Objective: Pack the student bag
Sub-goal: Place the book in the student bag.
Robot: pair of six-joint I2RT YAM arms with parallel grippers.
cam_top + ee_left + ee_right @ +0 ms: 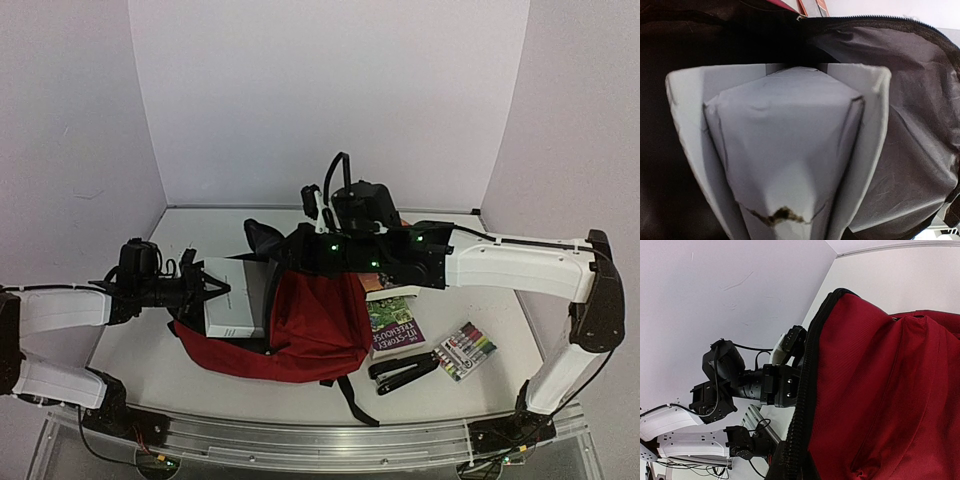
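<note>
The student bag (315, 325) lies at mid-worktop (140, 365), opening facing left. The right gripper (300, 247) has its fingers pressed together on the bag's raised rim. The left gripper (213, 290) has its fingers pinching a grey-white book (238, 300) at the opening.

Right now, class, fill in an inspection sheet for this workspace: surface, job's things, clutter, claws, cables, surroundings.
Surface: white table, metal rail along its near edge.
Job's things: red student bag lies mid-table; white book sits in its open mouth.
Clutter: storybook, black stapler and marker pack lie right of the bag.
Claws: left claw shut on the white book; right claw shut, seemingly pinching the bag's rim.
Cables: black wire loops by the left arm's base.
Surroundings: plain white walls; nothing else seen.
</note>
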